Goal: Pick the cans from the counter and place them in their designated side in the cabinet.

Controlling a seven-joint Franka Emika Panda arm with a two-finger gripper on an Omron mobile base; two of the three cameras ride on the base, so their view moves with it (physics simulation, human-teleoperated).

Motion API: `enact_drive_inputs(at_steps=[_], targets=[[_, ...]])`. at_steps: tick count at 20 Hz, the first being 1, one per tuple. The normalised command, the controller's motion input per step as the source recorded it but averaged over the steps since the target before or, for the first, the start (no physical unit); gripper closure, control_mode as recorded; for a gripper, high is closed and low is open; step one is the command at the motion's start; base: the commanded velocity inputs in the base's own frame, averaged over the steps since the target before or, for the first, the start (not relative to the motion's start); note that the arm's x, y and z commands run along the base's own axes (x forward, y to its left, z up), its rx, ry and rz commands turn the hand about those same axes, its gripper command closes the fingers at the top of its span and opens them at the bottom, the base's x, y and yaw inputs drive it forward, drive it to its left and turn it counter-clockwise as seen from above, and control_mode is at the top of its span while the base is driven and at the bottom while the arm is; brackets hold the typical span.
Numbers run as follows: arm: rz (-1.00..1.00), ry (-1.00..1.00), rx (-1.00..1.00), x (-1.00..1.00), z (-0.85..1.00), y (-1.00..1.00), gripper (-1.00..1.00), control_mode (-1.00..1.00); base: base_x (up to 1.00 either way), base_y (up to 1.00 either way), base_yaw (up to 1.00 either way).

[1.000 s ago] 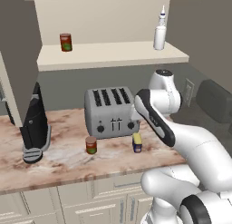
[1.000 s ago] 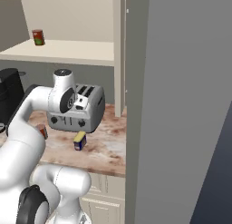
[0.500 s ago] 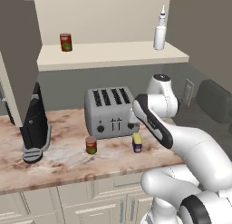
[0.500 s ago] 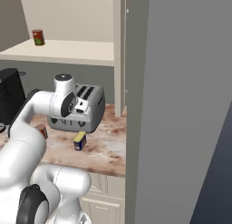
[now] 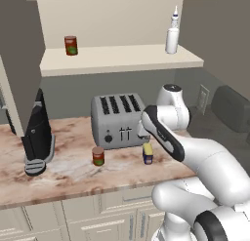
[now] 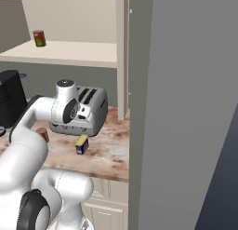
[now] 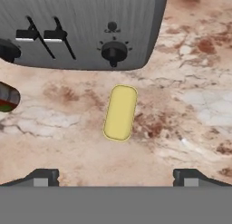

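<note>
My pincer (image 7: 116,175) at full spread, nothing held, poised above blue can (image 7: 120,112). Can upright on counter (image 7: 190,105), just beside toaster (image 7: 81,28), toaster at 12 o'clock. Judgement: centre yellow top between tips, descend straight, clear toaster face, close squarely on sides.

- The boxy silver four-slot toaster (image 7: 86,28) walls off the far side of your small yellow-topped blue can (image 7: 120,111).
- Bare pinkish marbled stone counter (image 7: 190,105) lies open on the can's other sides.
</note>
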Motion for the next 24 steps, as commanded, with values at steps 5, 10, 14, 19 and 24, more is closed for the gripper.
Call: enact_drive_inputs(at_steps=[5,10,14,19,24], targets=[[0.0,0.02,0.0,0.0,-0.2,0.0,-1.0,-1.0,0.0,0.0,0.0],[0.0,0.02,0.0,0.02,-0.2,0.0,-1.0,-1.0,0.0,0.0,0.0],[0.0,0.01,0.0,0.06,-0.2,0.0,-1.0,-1.0,0.0,0.0,0.0],[0.0,0.0,0.0,0.06,-0.2,0.03,-1.0,-1.0,0.0,0.0,0.0],[0.0,0.0,0.0,0.07,-0.17,0.01,-1.0,-1.0,0.0,0.0,0.0]])
